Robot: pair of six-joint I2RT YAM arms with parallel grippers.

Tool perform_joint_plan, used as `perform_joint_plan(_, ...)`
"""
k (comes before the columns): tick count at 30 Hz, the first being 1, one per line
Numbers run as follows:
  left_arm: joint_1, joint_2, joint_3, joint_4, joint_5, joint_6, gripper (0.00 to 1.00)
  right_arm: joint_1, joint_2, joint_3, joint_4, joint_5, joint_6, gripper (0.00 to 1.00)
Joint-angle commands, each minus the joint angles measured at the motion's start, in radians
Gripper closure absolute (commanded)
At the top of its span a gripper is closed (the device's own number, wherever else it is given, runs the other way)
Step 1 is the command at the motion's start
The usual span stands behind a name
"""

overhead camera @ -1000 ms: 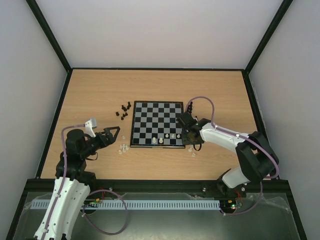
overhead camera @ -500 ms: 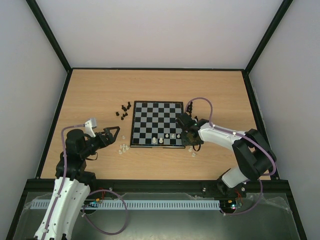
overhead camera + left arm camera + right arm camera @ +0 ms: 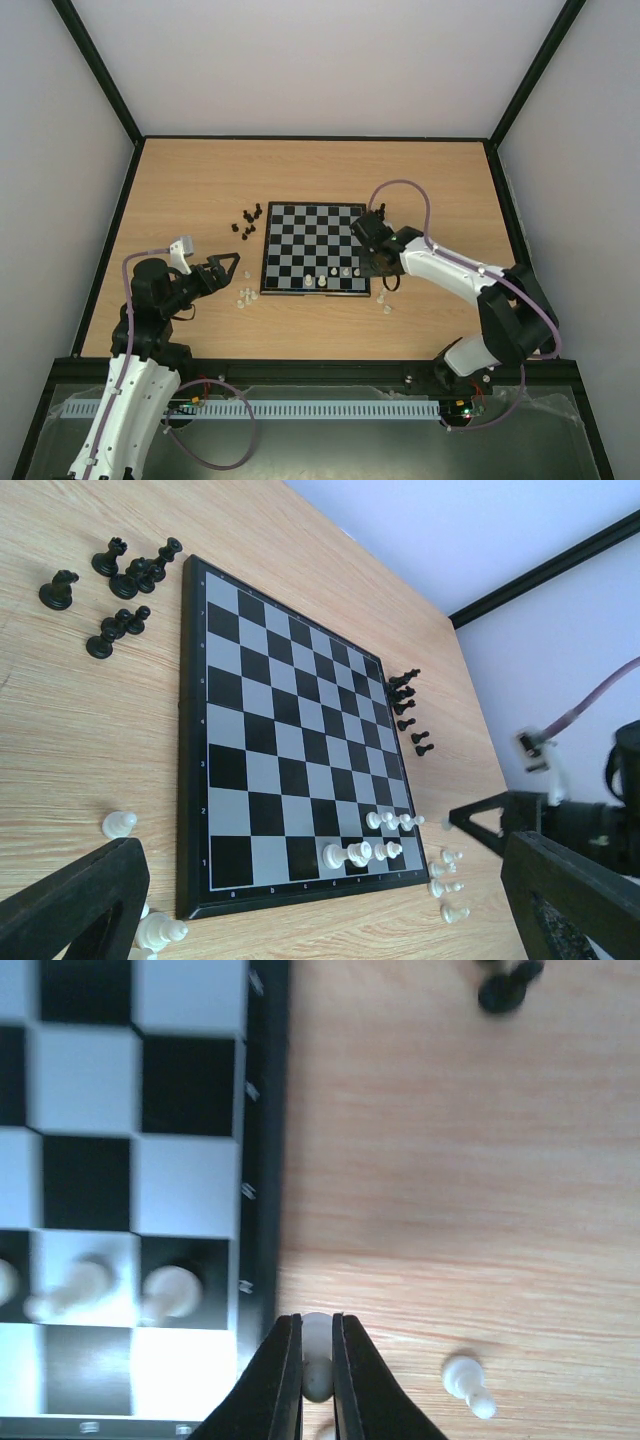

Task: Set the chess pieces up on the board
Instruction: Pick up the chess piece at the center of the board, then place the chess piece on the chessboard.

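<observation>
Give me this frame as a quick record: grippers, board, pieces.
left gripper: open, empty, left of the board
right gripper: shut on a white piece, over the table just off the board's right edge
on board: a few white pieces, near rows, right half; no black ones
black pieces: two clusters on the table, by the far-left corner and along the right edge
loose white pieces: on the table off both near corners

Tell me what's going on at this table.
The right arm has its jaws shut on a pale piece just off the right edge of the board, near its front corner. The left arm hangs left of the board, jaws open and empty. A few pale pieces stand on the near rows; the black pieces sit off the board.
</observation>
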Motion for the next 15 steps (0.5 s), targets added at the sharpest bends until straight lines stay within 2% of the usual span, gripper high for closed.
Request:
perform_joint_plan(1,0.005,-0.003,-0.009,0.007,0.013,0.004,0.01,0.005,-0.052,0.108,-0.107,0.007,-0.02,0.96)
perform_joint_plan(7,0.005,-0.002,-0.01,0.009,0.009,0.002,0.0,0.074,-0.011,0.229,-0.136,-0.009,-0.034,0.95)
perform_joint_plan(15,0.006,-0.003,-0.009,0.007,0.005,0.0,0.01,0.168,0.159,0.346,-0.117,-0.055,-0.049,0.95)
